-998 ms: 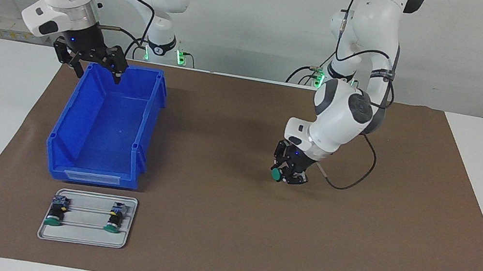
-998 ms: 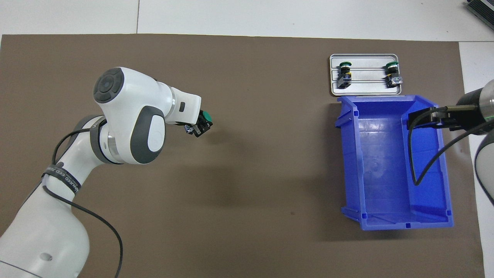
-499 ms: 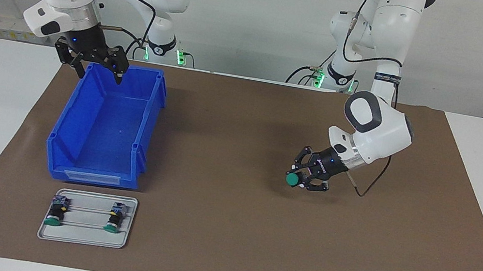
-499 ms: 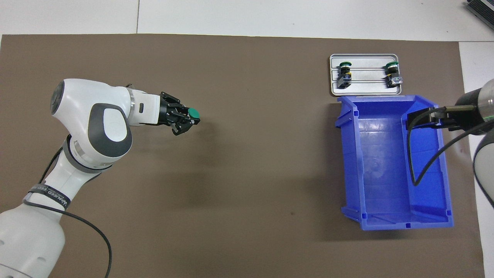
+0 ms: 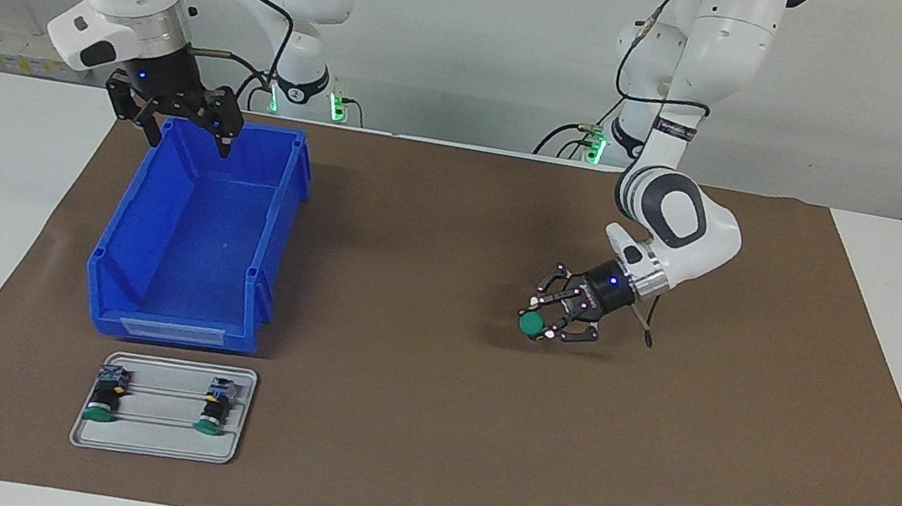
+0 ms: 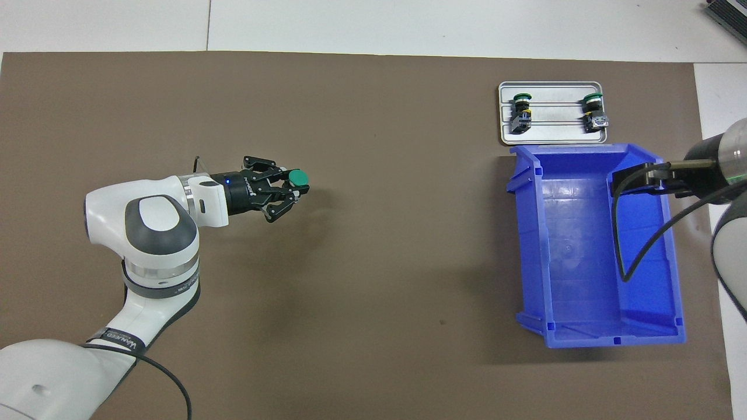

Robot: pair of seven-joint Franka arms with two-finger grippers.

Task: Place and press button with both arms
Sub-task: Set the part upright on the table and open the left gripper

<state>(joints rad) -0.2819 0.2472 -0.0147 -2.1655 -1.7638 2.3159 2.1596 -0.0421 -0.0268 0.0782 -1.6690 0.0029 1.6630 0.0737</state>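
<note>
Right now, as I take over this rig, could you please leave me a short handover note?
Left gripper: shut on the button, held over the brown mat, green cap facing away from the robots.
Right gripper: open, waiting over the blue bin, at the end nearest the tray.
Two more buttons lie on the grey tray.
Done: button picked up.
Left: set it down, press it.

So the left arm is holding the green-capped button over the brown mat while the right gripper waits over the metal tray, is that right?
Not quite: the right gripper waits over the blue bin, not the metal tray, as the facing view shows. The left gripper does hold the button over the brown mat.
</note>
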